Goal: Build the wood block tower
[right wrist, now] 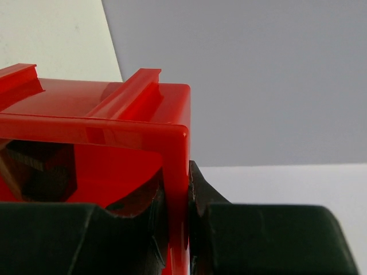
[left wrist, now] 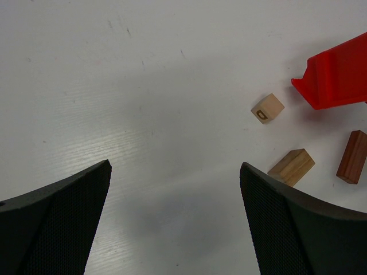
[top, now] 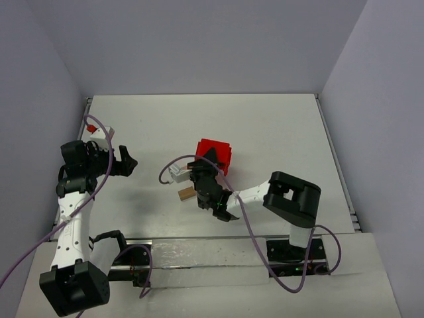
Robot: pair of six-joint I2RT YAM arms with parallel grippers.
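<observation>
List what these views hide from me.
Contents of the red bin: right wrist view, only parts of brown wood blocks through its open mouth; top view, too small, partly behind the right gripper.
Most of the bin: left wrist view, cut by the right edge.
Near corner of the tan block: left wrist view, behind the left gripper.

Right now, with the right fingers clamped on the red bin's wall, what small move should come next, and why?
Probably tip the red bin to spill it: the right fingers pinch its wall, wood blocks show inside through its open mouth, and only three wood blocks lie on the table.
</observation>
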